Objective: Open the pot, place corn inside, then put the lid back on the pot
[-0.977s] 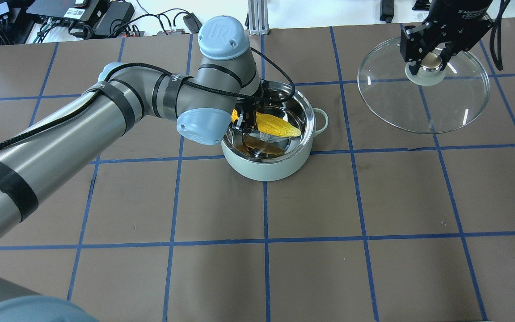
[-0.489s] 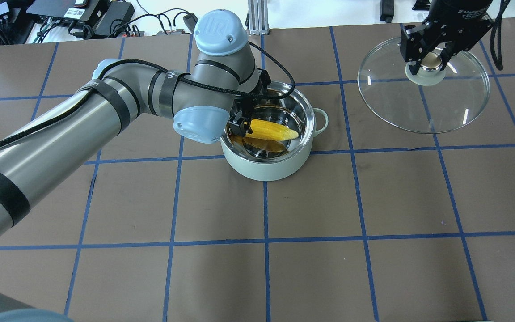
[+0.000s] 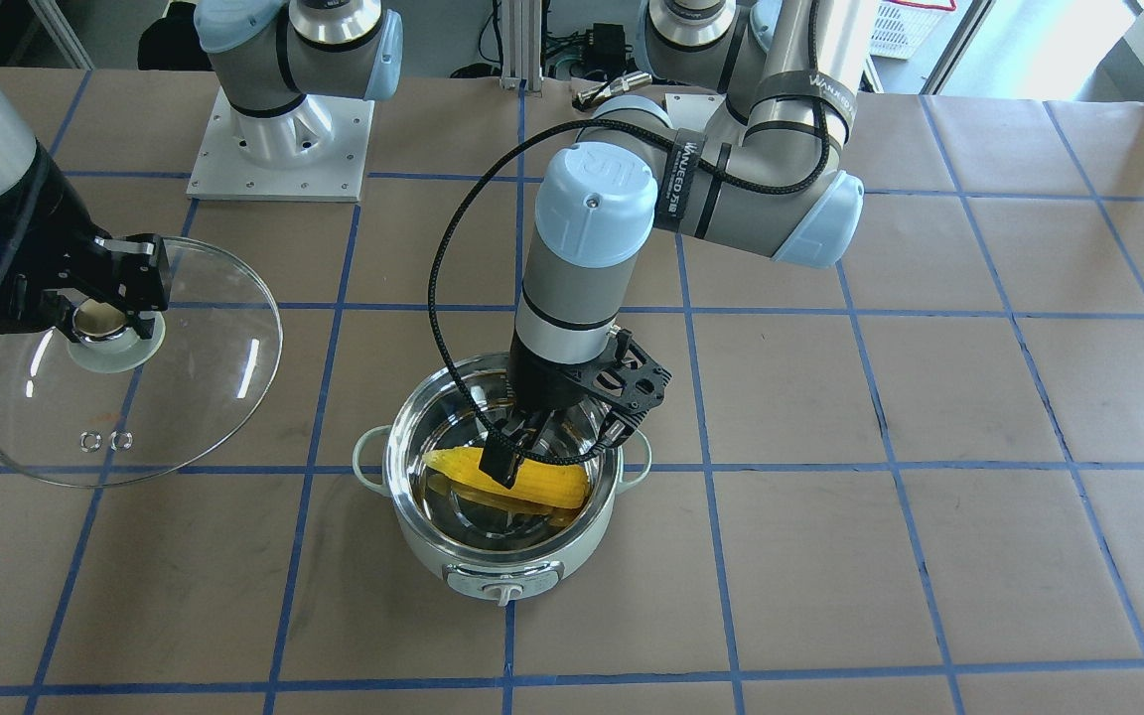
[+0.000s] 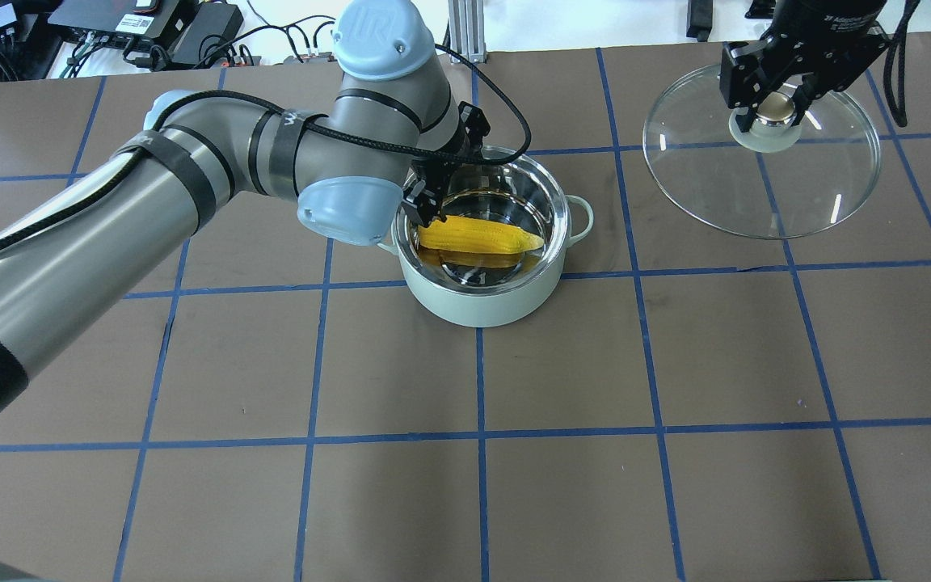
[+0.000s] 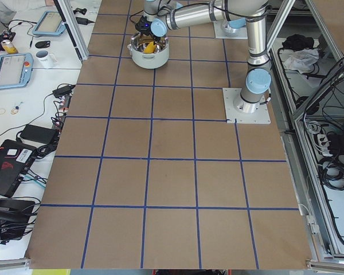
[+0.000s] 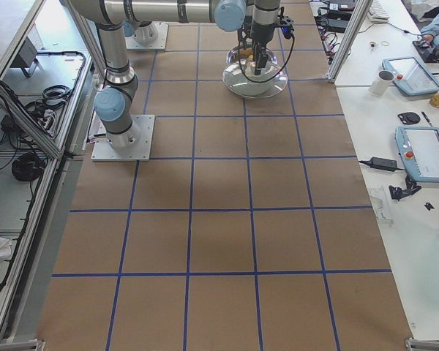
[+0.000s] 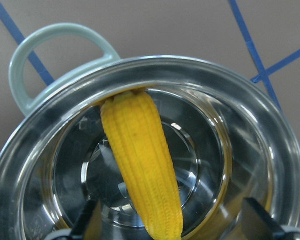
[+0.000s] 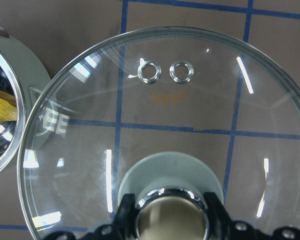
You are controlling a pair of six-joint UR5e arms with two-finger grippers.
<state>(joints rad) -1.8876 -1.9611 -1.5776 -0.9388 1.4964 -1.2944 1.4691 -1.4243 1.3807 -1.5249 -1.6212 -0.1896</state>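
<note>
Risking a clash when recapping: right gripper [image 4: 773, 109] clenched on glass lid [image 4: 716, 194], released left gripper [image 4: 425, 198] low over corn [image 4: 478, 237] in pot [image 4: 482, 315].

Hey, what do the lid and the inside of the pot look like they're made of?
The lid: clear glass, likely; the blue grid lines show through and bright streaks glint on it. The pot interior: polished steel by its look, mirror-shiny, reflecting the corn.
</note>
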